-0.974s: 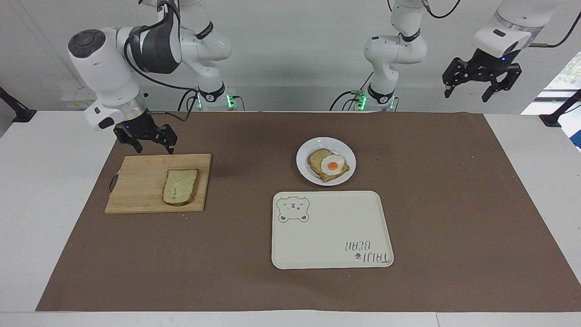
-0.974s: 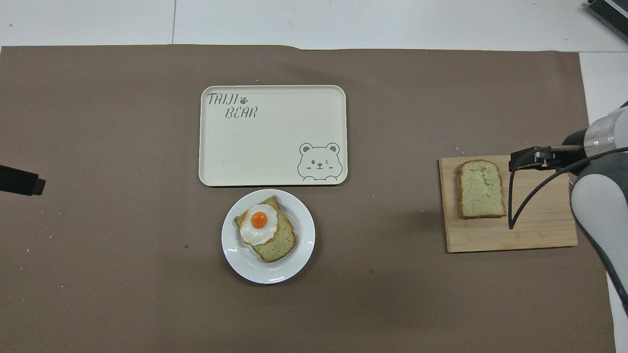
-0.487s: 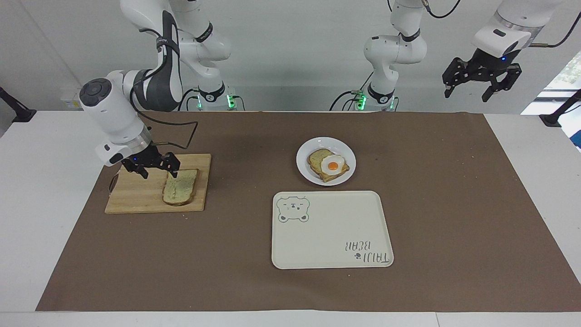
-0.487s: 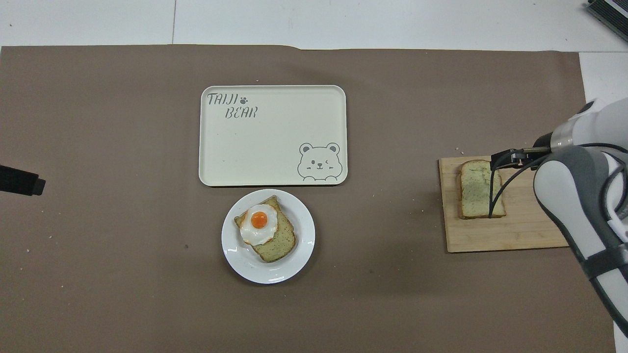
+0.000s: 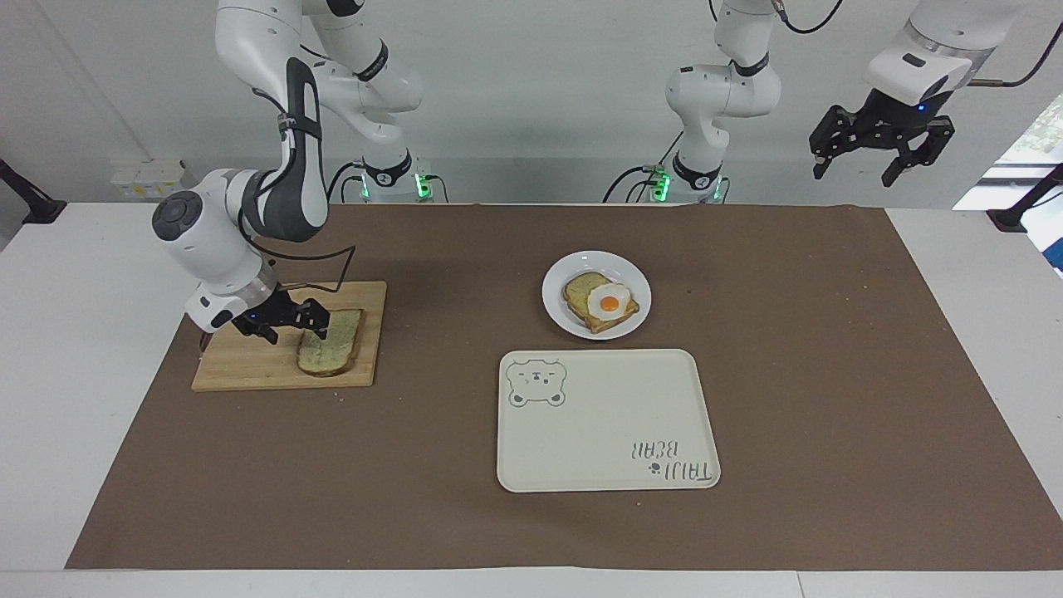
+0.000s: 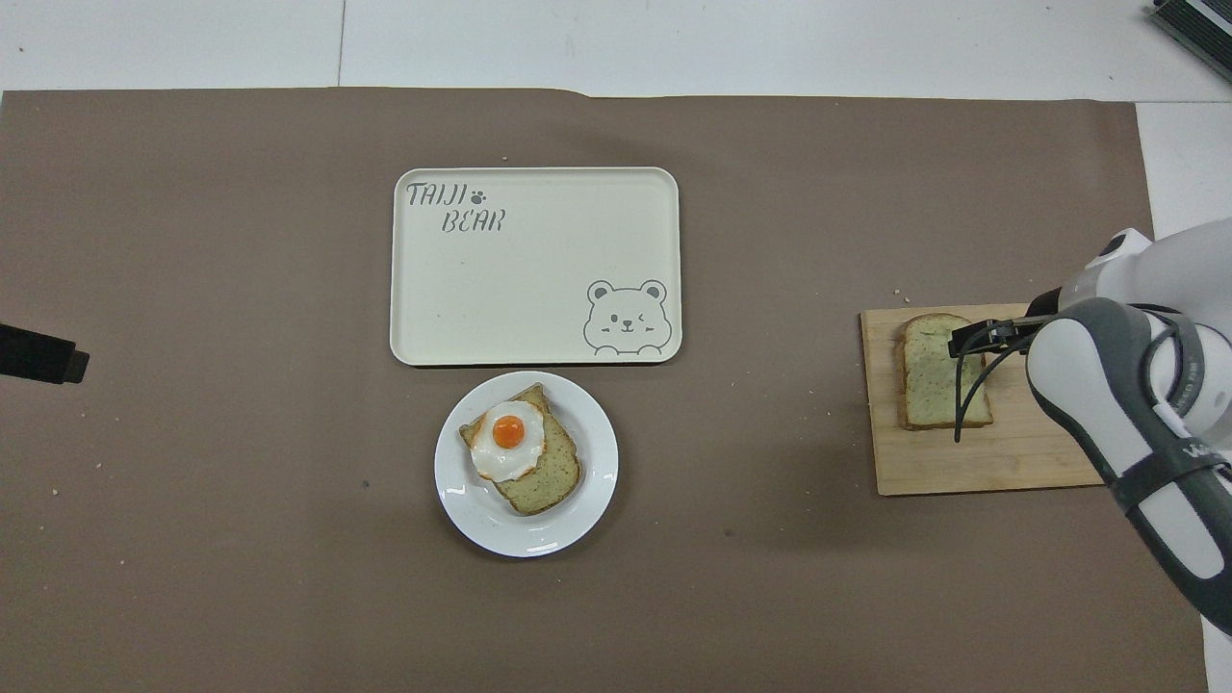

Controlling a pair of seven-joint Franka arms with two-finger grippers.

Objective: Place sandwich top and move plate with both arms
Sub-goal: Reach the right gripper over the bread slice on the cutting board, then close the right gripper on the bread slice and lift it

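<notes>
Right end effector [image 5: 292, 325], fingers spread and gripping nothing, low at the sandwich top [image 5: 330, 352], one fingertip at the slice's right-hand edge in the overhead view; whether it touches cannot be told. Sandwich top flat on a wooden cutting board [image 5: 249, 365] at the right arm's end of the counter [image 5: 75, 332]. Left end effector [image 5: 882, 149], fingers spread, waits raised over its own end. Plate [image 6: 587, 500], bearing toast with a fried egg [image 6: 507, 440], lies at 6 o'clock of the bear tray [image 6: 539, 279] in the overhead view, just beside it
</notes>
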